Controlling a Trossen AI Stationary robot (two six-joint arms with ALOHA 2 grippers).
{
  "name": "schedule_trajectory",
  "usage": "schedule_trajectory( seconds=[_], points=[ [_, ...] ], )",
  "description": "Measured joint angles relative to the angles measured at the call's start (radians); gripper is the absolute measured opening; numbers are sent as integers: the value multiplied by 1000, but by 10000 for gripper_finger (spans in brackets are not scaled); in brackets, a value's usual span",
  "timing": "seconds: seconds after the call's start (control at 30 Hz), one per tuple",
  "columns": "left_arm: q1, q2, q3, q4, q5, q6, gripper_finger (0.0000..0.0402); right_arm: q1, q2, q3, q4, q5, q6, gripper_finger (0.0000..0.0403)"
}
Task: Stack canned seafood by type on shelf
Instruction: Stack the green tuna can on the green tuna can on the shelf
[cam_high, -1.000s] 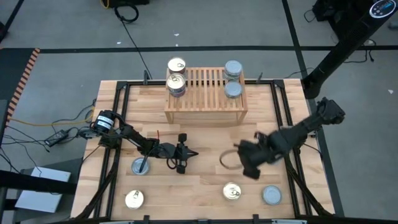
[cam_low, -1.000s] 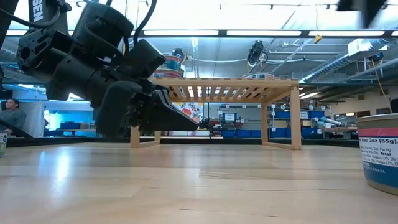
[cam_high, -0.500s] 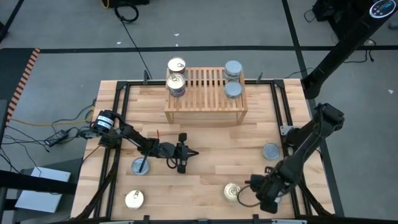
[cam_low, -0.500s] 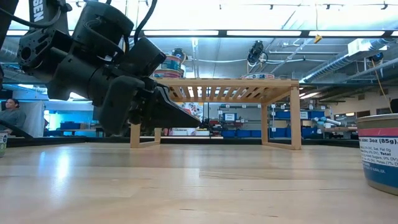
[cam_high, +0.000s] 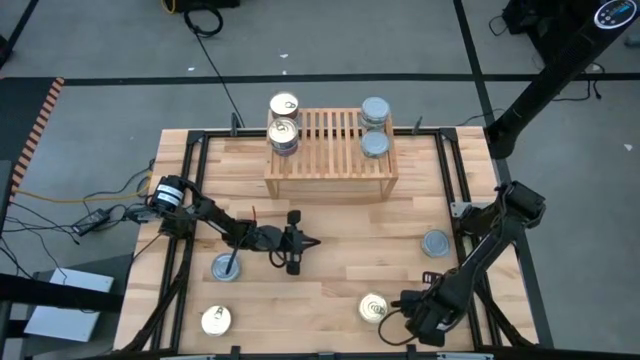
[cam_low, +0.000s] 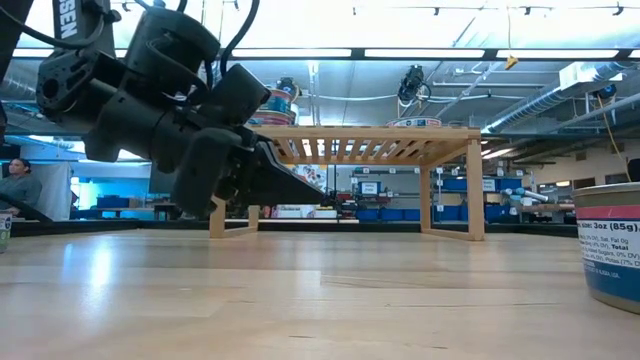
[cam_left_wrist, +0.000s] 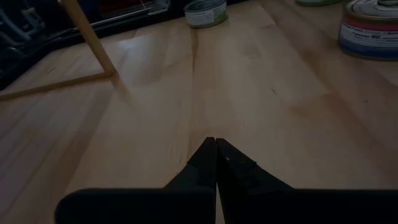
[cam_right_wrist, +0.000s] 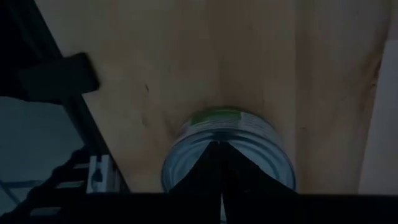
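Observation:
The shelf (cam_high: 330, 150) stands at the table's far side. On it two gold-topped tins (cam_high: 284, 133) are stacked at its left end and two silver-topped tins (cam_high: 375, 143) at its right. My right gripper (cam_high: 428, 318) is shut and points down over a silver-topped tin (cam_right_wrist: 227, 155) at the near right corner; that tin stands upright on the table. My left gripper (cam_high: 310, 243) is shut and hovers low over the table's middle, also seen in the low view (cam_low: 305, 192) and in its wrist view (cam_left_wrist: 216, 143). My right gripper's shut fingertips (cam_right_wrist: 211, 152) stand over the silver top (cam_right_wrist: 261, 165) of the tin, coming from above. The fingers hide the spot below them, so I cannot tell whether they touch the tin.
Loose tins stand on the table: a gold one (cam_high: 374, 307) just left of my right gripper, a silver one (cam_high: 436, 243) by the right edge, a silver one (cam_high: 226, 267) and a gold one (cam_high: 217, 320) at the near left. A black frame (cam_high: 455, 180) rims the table.
My right gripper has swung from the table's middle right toward the near right corner, sunk, and tipped to point down over the silver-topped tin. As its arm left, the silver tin by the right edge came into view.

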Motion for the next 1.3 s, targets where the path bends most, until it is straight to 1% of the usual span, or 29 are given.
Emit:
schedule_trajectory(
  seconds=[0.2, 0.5, 0.63, 0.8, 1.07, 1.3],
  points=[
    [0, 0, 0, -11, 0, -6, 5, -5, 10, -1, -22, 8, -18, 5],
    [-13, 0, 0, -25, 2, -27, 5, -5, 17, -1, -25, -14, -42, 5],
    [-16, 0, 0, -27, 2, -31, 5, -9, 28, -1, -37, 16, -72, 5],
    [-29, 0, 0, -37, 2, -37, 5, -41, 22, -32, -48, 26, -77, 5],
    [-42, 0, 0, -37, 0, -39, 5, -119, 24, -38, -122, 160, -147, 5],
    [-42, 0, 0, -37, 0, -52, 5, -236, 25, -40, -124, 310, -266, 5]
  ],
)
